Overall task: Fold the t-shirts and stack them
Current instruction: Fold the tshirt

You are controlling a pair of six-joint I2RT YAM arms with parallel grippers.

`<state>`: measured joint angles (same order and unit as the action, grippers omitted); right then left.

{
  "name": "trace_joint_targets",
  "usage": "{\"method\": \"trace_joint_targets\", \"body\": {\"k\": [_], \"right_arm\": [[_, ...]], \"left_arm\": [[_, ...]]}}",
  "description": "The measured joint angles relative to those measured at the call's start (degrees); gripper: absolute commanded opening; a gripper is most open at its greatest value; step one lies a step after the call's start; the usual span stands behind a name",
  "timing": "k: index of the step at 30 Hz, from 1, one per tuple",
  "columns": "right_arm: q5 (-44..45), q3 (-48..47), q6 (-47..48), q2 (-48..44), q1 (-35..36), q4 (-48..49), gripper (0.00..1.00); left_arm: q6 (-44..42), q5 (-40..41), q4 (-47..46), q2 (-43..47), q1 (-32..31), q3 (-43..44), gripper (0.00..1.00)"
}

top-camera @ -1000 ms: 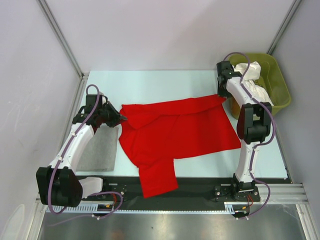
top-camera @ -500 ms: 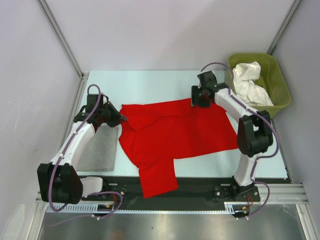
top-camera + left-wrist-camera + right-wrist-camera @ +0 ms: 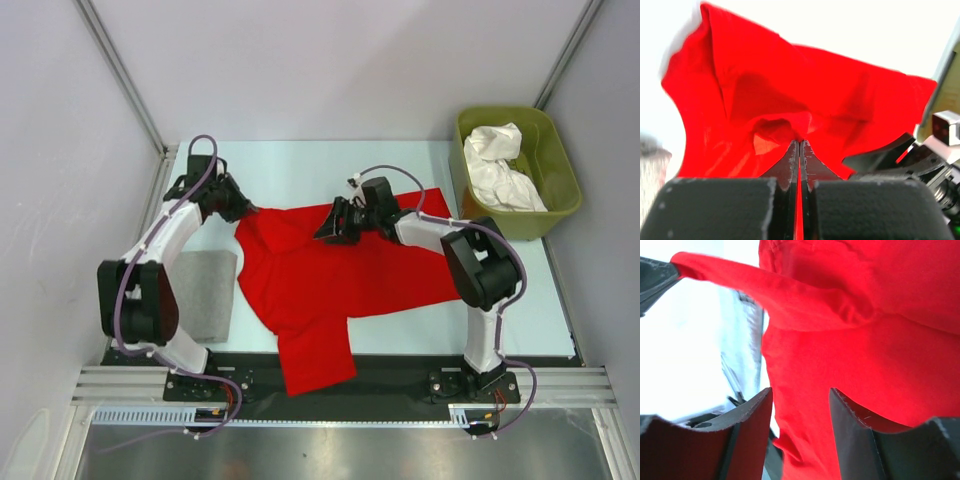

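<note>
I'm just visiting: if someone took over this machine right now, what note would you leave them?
Left end effector: shut on the red t-shirt, at its far left corner.
Right end effector: open, low over that shirt's far edge, gripping nothing.
White t-shirts lie in the green tub.
Done: one grey t-shirt folded, no stack.
Left: fold the red and white shirts, then stack.

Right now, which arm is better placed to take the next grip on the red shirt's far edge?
Probably right: the right tool stands open over the red t-shirt near the middle of its far edge, holding nothing. The left tool is shut on the shirt's far left corner, so it is occupied.
</note>
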<state>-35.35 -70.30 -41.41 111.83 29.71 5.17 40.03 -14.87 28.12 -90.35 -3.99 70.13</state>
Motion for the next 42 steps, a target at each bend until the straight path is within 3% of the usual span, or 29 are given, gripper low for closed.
{"method": "trace_joint_targets", "body": {"k": [6, 13, 21, 38, 41, 42], "right_arm": [[0.2, -0.2, -11.0, 5.7, 2.1, 8.1, 0.52], [8.5, -0.7, -22.0, 8.7, 7.5, 14.8, 0.52], [16.5, -2.2, -26.2, 12.5, 13.2, 15.2, 0.48], [29.8, -7.3, -35.8, 15.8, 16.0, 13.0, 0.38], [31.3, -7.6, -37.0, 15.9, 16.5, 12.3, 0.34], [31.6, -7.6, -37.4, 15.9, 16.6, 12.1, 0.27]], "left_arm": [[-1.0, 0.3, -0.5, -6.7, 0.1, 3.4, 0.0], [-1.5, 0.3, -0.6, -10.0, 0.4, 5.5, 0.0], [-1.6, 0.3, -0.6, -10.5, 0.7, 5.7, 0.0], [-2.6, -0.6, -0.6, -10.6, 1.2, 6.0, 0.0], [-2.7, -0.6, -0.6, -10.6, 1.2, 6.0, 0.0], [-2.8, -0.6, -0.6, -10.6, 1.3, 6.0, 0.0]]}}
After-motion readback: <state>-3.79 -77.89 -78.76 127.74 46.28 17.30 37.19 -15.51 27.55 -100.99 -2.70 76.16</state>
